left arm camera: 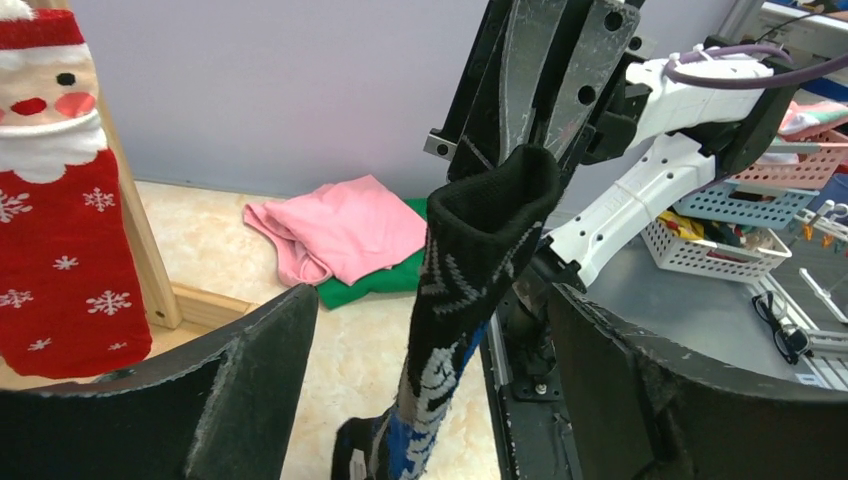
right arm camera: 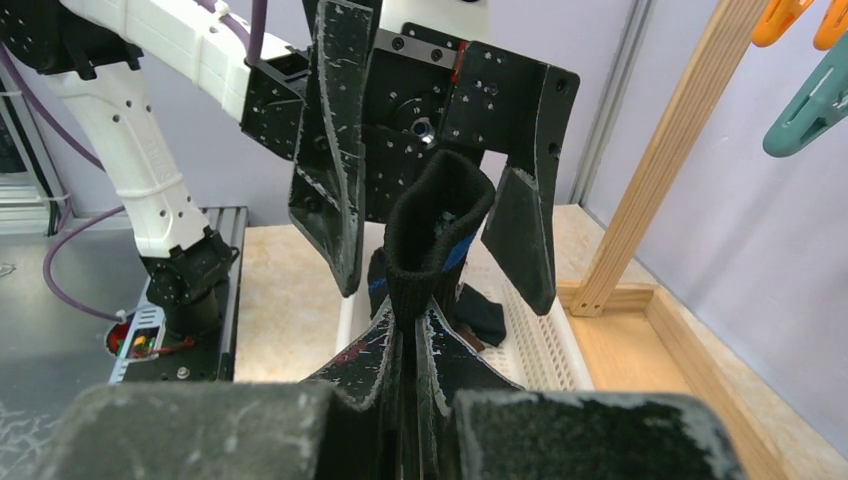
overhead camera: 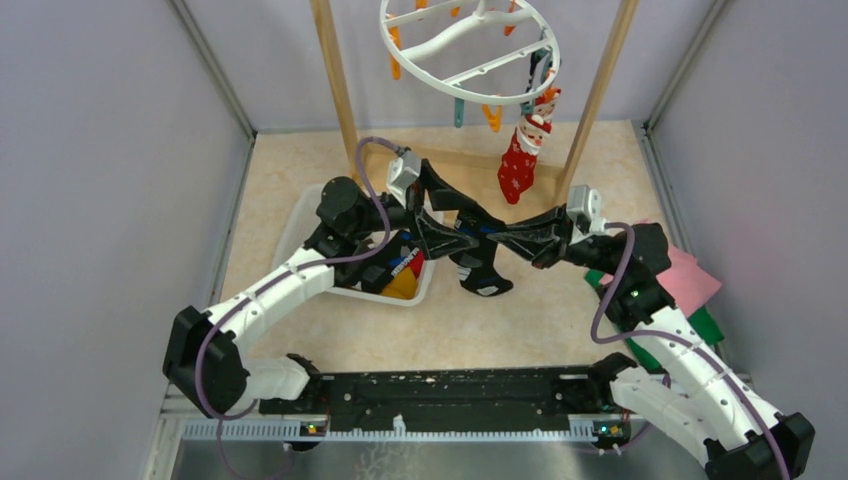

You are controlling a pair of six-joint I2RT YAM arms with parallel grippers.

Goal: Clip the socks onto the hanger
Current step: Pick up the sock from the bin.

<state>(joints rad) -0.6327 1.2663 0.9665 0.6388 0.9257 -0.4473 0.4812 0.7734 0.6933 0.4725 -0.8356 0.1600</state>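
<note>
Looking down from the top external view, the black patterned sock (overhead camera: 482, 268) hangs below the hanger (overhead camera: 470, 52), between the two arms. The right gripper (overhead camera: 505, 240) is pressed together on its cuff. The left gripper (overhead camera: 468, 230) stands spread wide on either side of that cuff and holds nothing. A red Santa sock (overhead camera: 520, 160) is already pegged at the hanger's right side, and more socks lie in the white mesh basket (overhead camera: 300, 215) below the hanger's left side.

The left wrist view shows the sock as a limp black knit tube with a grey-white pattern turning blue lower down. It drops between the spread fingers (left arm camera: 250, 400), apparently touching neither.

In the right wrist view, a ribbed loop of cuff stands clear beyond the closed fingertips. A teal peg (right arm camera: 810, 105) and an orange peg (right arm camera: 790, 20) from the hanger show at the upper right, past the wooden frame (right arm camera: 670, 150).

The step in hand looks like passing this cuff to the left gripper. To do it well, the right gripper should hold still with that loop of cuff clear, so the left one bites fabric rather than the fingers. The free left gripper seems best used to take hold of that loop. The handover should probably be slow, because the long sock is likely to swing.
</note>
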